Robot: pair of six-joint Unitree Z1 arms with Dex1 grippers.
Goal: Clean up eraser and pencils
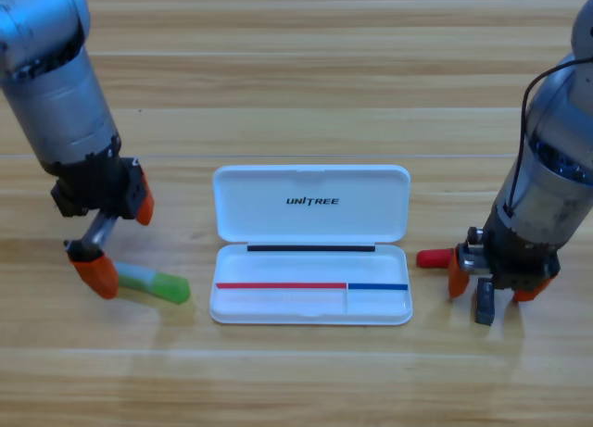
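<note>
The translucent green pencil point(156, 284) lies left of the open white case point(278, 303). My left gripper point(119, 238) is open beside it, its lower jaw at the pencil's left end and its upper jaw well above. Right of the case, only the red end of the red-and-black pencil point(432, 257) shows; its black half is hidden under my right gripper point(495, 285). That gripper points down, open, with one orange jaw on each side of the small black eraser point(484, 303) on the table.
The case's lid point(310, 203) stands open behind its tray, printed side showing. Both grey arms stand tall over the table's left and right sides.
</note>
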